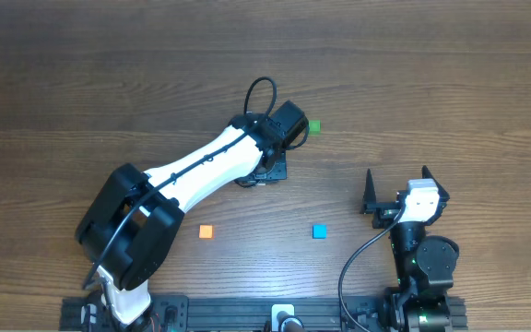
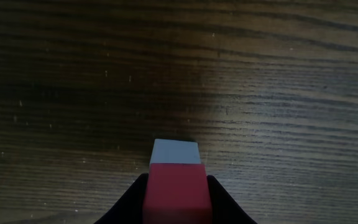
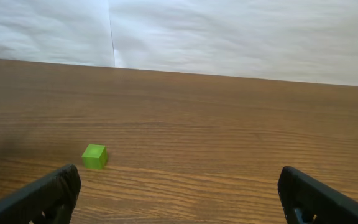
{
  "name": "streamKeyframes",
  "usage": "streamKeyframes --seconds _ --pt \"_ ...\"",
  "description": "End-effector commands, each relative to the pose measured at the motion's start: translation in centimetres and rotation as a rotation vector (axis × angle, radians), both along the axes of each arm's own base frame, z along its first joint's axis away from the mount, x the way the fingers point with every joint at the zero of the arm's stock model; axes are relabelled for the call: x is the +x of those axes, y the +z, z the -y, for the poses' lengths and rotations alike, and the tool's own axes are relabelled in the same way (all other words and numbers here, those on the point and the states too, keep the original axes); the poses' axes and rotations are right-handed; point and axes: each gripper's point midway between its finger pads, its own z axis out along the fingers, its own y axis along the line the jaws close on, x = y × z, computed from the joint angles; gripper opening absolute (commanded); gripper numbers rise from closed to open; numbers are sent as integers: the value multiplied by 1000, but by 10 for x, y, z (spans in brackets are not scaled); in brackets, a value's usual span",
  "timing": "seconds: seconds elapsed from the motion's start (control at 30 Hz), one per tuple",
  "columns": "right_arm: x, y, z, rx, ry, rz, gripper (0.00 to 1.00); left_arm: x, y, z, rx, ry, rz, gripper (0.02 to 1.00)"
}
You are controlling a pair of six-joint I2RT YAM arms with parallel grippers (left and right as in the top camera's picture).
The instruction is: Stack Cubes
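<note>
My left end effector (image 2: 176, 198) held the red cube (image 2: 175, 186) over the middle of the worktop (image 1: 450, 74). The green cube (image 1: 314, 126) lay near it, toward the far edge. My right end effector (image 1: 398, 186), spread wide, stood farther away, nearer the front edge.

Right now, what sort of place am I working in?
Probably a lab test bench: a wood-grain table, small blocks laid out like the green cube and blue cube, and a white sheet hung behind it.
</note>
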Motion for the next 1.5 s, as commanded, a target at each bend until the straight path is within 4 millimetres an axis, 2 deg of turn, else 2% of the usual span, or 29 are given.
streamKeyframes --seconds 0.03,0.27,0.63,0.87,0.97,1.03,1.1,1.13,1.17,1.33,1.5 --pt "0 -2 0 0 1 3 991 -2 -9 -3 9 17 -23 152" --pt "0 -2 0 0 1 3 991 -3 -9 -3 11 17 -24 154" --pt "0 -2 0 0 1 3 993 -3 -10 -3 11 17 -25 325" --pt "0 -2 0 0 1 3 991 -3 -10 -3 12 17 -25 393" --pt "0 -2 0 0 1 3 991 -3 -10 -3 11 17 -24 494" --pt "0 -2 0 0 1 3 993 -1 -6 -2 4 17 -15 689" --pt "0 -2 0 0 1 3 993 4 8 1 -26 18 27 897" --pt "0 -2 0 0 1 3 993 7 14 3 -42 18 46 972" --pt "0 -2 0 0 1 3 991 10 23 5 -63 17 71 1000" --pt "0 -2 0 0 1 3 993 15 68 2 -135 24 156 1000" --pt "0 -2 0 0 1 3 991 -4 106 -25 -94 27 203 1000"
